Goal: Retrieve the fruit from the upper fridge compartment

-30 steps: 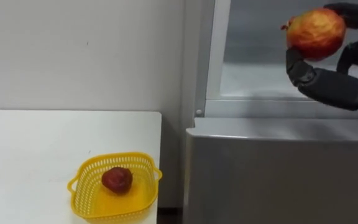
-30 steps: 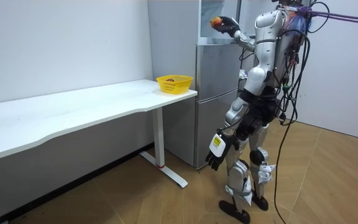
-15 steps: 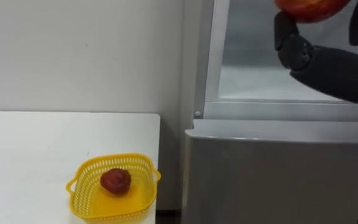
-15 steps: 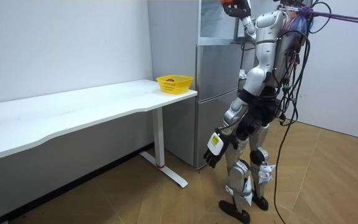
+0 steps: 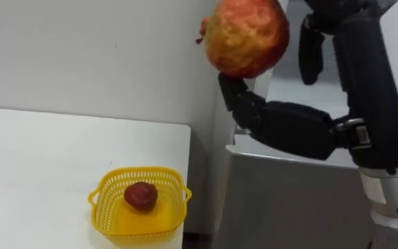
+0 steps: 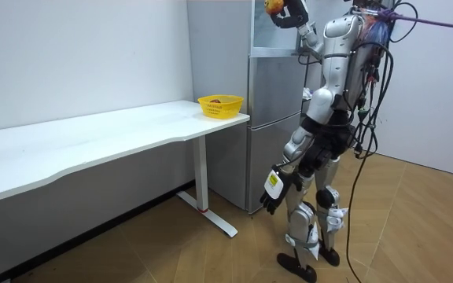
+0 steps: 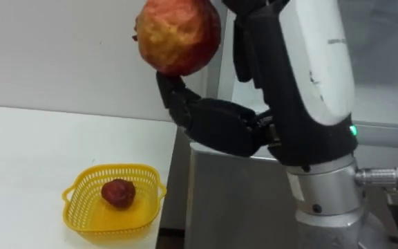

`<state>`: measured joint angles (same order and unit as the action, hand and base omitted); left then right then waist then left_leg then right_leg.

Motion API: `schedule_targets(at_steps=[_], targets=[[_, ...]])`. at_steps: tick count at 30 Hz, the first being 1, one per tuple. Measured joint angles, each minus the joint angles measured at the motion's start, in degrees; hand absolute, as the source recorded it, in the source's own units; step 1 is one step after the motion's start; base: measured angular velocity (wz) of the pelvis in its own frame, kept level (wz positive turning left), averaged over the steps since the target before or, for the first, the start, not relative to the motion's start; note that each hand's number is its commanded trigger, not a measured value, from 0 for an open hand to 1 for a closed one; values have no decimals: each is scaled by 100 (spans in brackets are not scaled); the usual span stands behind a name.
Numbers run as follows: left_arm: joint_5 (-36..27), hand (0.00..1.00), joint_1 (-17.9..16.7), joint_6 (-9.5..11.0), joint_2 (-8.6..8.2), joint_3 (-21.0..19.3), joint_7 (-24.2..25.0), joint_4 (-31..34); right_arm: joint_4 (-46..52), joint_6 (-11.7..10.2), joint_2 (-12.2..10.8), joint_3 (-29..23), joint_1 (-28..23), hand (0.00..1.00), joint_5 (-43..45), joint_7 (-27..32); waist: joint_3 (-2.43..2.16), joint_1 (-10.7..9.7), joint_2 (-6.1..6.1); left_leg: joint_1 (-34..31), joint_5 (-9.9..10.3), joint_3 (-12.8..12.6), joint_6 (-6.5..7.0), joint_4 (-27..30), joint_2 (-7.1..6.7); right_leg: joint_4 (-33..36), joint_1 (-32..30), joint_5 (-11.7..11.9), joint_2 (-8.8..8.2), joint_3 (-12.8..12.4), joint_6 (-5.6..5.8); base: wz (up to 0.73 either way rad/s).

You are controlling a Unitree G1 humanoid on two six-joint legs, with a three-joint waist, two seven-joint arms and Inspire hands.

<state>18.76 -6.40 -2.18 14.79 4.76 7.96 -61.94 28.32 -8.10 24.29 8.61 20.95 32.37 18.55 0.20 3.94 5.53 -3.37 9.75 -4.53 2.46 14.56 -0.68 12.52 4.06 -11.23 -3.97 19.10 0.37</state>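
Note:
A red-yellow pomegranate [image 5: 246, 36] is held up close before the head camera, above the gap between the table and the fridge. My right hand [image 5: 289, 128] is shut on it, thumb below and fingers over the far side. In the room view the fruit [image 6: 274, 5] and that hand [image 6: 293, 12] are raised in front of the open upper fridge compartment [image 6: 267, 27]. A yellow basket [image 5: 140, 171] with a dark red fruit [image 5: 141, 196] in it stands at the white table's corner. My left hand [image 6: 272, 196] hangs by my thigh, fingers relaxed.
The grey fridge [image 6: 274, 118] stands right of the white table [image 5: 40, 166], with a narrow gap between them. I stand facing the fridge on a wooden floor. A white wall runs behind the table.
My right hand has carried the pomegranate out of the fridge opening, to the left and nearer the camera. The head view has shifted slightly too.

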Motion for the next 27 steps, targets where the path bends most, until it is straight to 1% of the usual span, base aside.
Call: schedule_targets(at_steps=[2, 4, 5, 9, 11, 14, 16, 17, 20, 22, 25, 27], targets=[[9, 0, 28, 9, 2, 2, 1, -9, 0, 1, -1, 160, 15, 100, 91, -102, 5, 109, 9, 12, 0, -4, 0, -13, -2, 2, -2, 0, 0, 0, 0, -2], [107, 0, 50, 32, 7, -2, 2, -43, -2, -5, -4, 282, 17, 100, 257, -159, 15, 177, 26, 3, -3, 13, -3, -13, -1, 1, 0, 0, 4, 18, 0, 2], [130, 0, 52, 32, 9, -2, 15, -62, -2, 3, -20, 377, 20, 100, 365, -200, 12, 237, 39, 3, -4, 15, -5, -12, 0, 1, 1, 0, 8, 18, 0, 3], [198, 0, 57, 31, 16, 15, 154, -85, -13, 0, -142, 595, 103, 100, 527, -381, 26, 315, 55, -55, -4, 124, -5, 14, -17, -1, 8, 0, -2, 147, 0, 16], [228, 0, 80, 29, 18, 98, 239, -110, -60, -4, -210, 706, 318, 100, 662, -513, 32, 381, 57, -110, -5, 169, -7, 26, -21, -4, -23, 0, -2, 173, 1, 9], [302, 0, 138, 27, 12, 116, 358, -105, -162, -2, -219, 893, 609, 100, 924, -624, 42, 454, 47, -133, -8, 200, -14, 30, -15, -7, -23, -2, -3, 220, 3, 9], [327, 0, 145, 20, 15, 136, 403, -100, -249, 7, -252, 1093, 740, 100, 1129, -628, 44, 469, 43, -131, -11, 204, -18, 20, -13, -7, -23, -3, 0, 228, 5, 2], [326, 0, 157, 9, 31, 249, 403, -103, -309, 21, -265, 1237, 771, 100, 1210, -629, 44, 489, 45, -123, -14, 203, -22, 16, -13, -6, -18, -3, 2, 236, 5, 0], [326, 0, 206, 6, 30, 345, 404, -128, -418, 70, -267, 1503, 771, 100, 1319, -756, 51, 564, 72, -113, -19, 200, -27, 15, -13, -5, -14, -3, 5, 238, 6, -1], [328, 0, 214, 6, 31, 341, 413, -145, -497, 68, -271, 1540, 771, 100, 1395, -831, 44, 587, 104, -110, -19, 203, -27, 10, -13, -5, -14, -4, 5, 236, 6, 0], [330, 0, 228, 6, 66, 344, 486, -219, -575, 154, -271, 1543, 771, 100, 1557, -883, 56, 596, 167, -120, -19, 236, -27, 12, -19, -5, -8, -4, 3, 293, 7, 4], [332, 0, 226, 0, 85, 382, 523, -234, -685, 168, -279, 1544, 771, 100, 1669, -883, 60, 599, 196, -119, -19, 263, -28, 15, -23, -3, -3, -4, 3, 304, 7, 8]])
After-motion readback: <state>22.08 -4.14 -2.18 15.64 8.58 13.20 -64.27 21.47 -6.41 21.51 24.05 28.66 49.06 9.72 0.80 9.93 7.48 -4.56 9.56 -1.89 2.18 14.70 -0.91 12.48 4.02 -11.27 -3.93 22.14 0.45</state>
